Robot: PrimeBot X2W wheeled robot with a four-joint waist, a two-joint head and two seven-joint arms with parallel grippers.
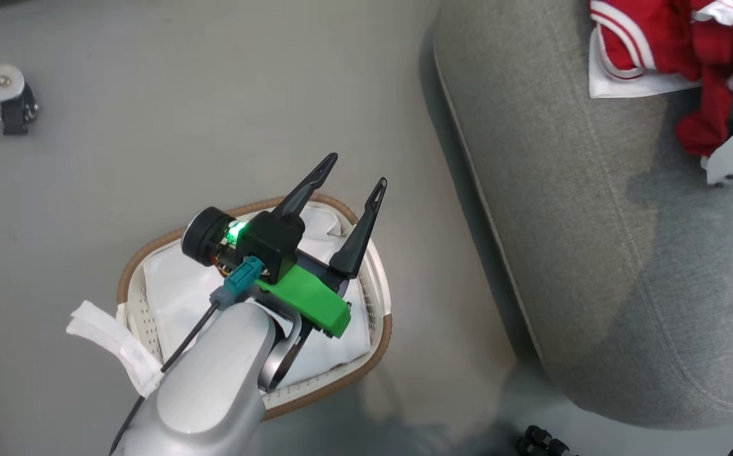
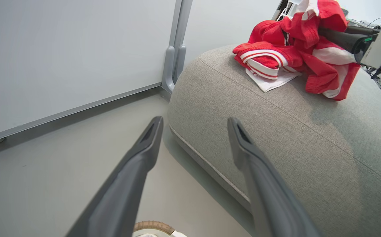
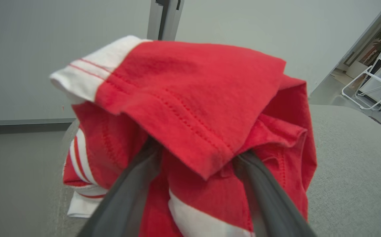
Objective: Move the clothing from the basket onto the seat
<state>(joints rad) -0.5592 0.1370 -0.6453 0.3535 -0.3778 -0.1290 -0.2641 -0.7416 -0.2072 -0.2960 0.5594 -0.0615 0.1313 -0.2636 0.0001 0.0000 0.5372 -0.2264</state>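
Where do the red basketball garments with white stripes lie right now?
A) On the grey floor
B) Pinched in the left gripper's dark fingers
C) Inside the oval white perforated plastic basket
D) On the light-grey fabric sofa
D: the red garments sit heaped on top of the light-grey sofa, while the white basket on the floor holds a plain white liner sheet.

A crumpled white fabric liner sheet (image 1: 179, 288) lies above smooth grey floor (image 1: 182, 126). A grey upright post (image 2: 176, 52) meets the pale wall (image 2: 62, 56); a white metal folding chair (image 3: 376, 84) stands apart.
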